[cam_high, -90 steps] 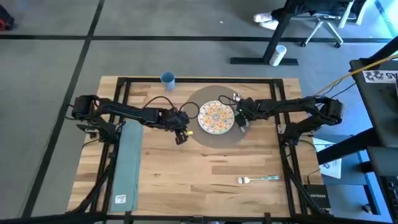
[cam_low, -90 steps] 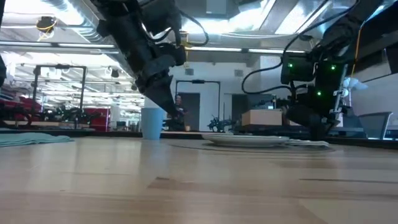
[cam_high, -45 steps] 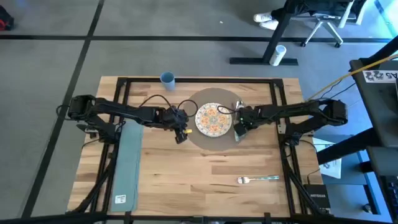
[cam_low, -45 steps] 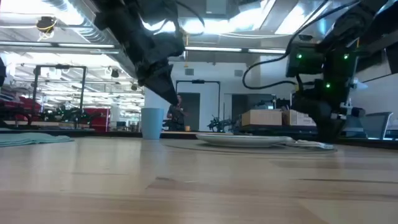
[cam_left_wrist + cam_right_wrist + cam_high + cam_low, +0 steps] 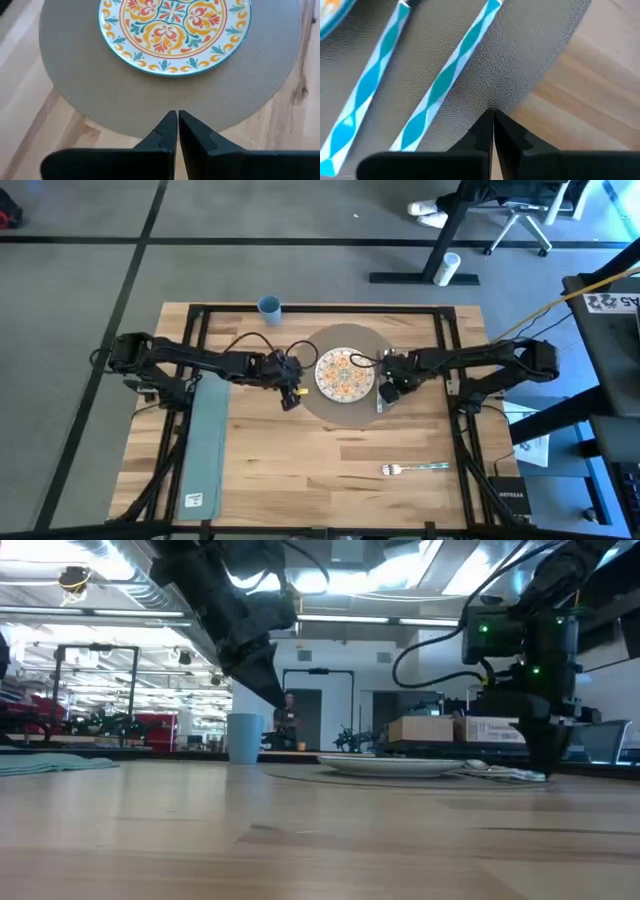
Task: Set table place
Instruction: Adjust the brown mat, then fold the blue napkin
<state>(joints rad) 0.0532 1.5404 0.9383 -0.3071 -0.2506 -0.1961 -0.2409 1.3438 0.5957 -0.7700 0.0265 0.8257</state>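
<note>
The placemat (image 5: 345,380) lies mid-counter (image 5: 300,470) under your patterned plate (image 5: 345,372). Your left gripper (image 5: 177,131), jaws closed and empty, hovers at its left edge. Your right gripper (image 5: 492,125), also closed and empty, sits on its right rim beside two teal-handled utensils (image 5: 450,75), whose ends are cut off.

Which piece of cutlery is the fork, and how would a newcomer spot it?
Start at the table, then find the round grey-brown placemat holding the patterned plate near the middle. The fork lies alone on bare wood toward the near right part. Unlike the teal-handled pieces beside the plate under the right gripper, it sits off the mat.
</note>
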